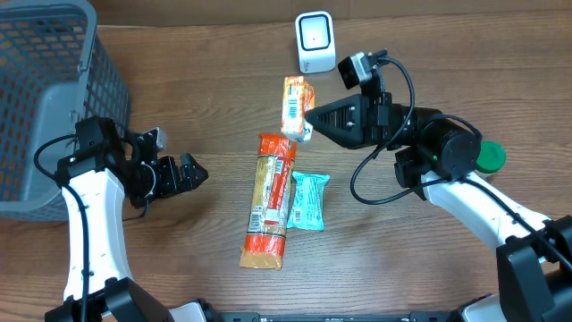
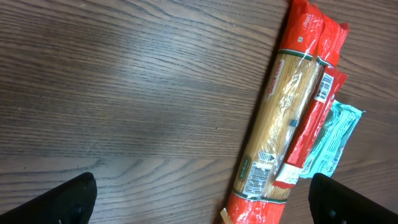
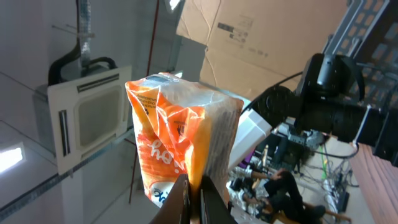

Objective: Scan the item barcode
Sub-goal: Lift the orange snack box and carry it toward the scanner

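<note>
I see a dark wood-grain counter (image 1: 179,259) with a grey mesh basket (image 1: 54,80) at its far left, cut off by the frame, and a white scanner (image 1: 315,42) at the far edge. The right wrist camera looks upward past a ceiling air unit (image 3: 87,118) and a cardboard box (image 3: 261,37).

The right gripper (image 1: 309,118) is pinched tight on the orange packet (image 1: 298,100), near the scanner but apart from it. The packet is clear of the counter.

The left gripper (image 1: 198,172) stands wide with nothing in it, left of the long pasta pack (image 1: 271,199) and the teal packet (image 1: 308,200) lying against that pack.

1 green round thing (image 1: 490,157) is half hidden behind the right arm, and I cannot make it out.
</note>
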Tool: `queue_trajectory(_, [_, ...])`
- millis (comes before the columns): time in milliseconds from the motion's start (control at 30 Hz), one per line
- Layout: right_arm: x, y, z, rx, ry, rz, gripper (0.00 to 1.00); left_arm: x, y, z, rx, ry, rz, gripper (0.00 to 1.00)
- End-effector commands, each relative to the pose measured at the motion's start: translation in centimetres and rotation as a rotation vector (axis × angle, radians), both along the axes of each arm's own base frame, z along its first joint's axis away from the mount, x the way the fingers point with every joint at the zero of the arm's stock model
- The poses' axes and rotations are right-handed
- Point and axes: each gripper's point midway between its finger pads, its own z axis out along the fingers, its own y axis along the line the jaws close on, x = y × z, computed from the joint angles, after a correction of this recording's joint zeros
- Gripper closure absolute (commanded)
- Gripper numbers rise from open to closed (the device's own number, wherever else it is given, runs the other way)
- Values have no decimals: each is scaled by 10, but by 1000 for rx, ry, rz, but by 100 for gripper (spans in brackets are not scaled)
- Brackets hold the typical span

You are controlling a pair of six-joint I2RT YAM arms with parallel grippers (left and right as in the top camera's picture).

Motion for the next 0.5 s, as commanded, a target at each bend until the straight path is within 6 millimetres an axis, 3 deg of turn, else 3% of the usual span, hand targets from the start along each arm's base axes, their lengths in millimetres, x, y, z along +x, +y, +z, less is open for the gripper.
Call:
queue_trajectory(0, [-4, -12, 23, 72, 65, 17, 96, 1, -4, 0, -10, -7, -23, 0])
queue_trajectory(467, [-15, -34, 46, 89, -14, -24, 96, 1, -4, 0, -10, -7, -23, 0])
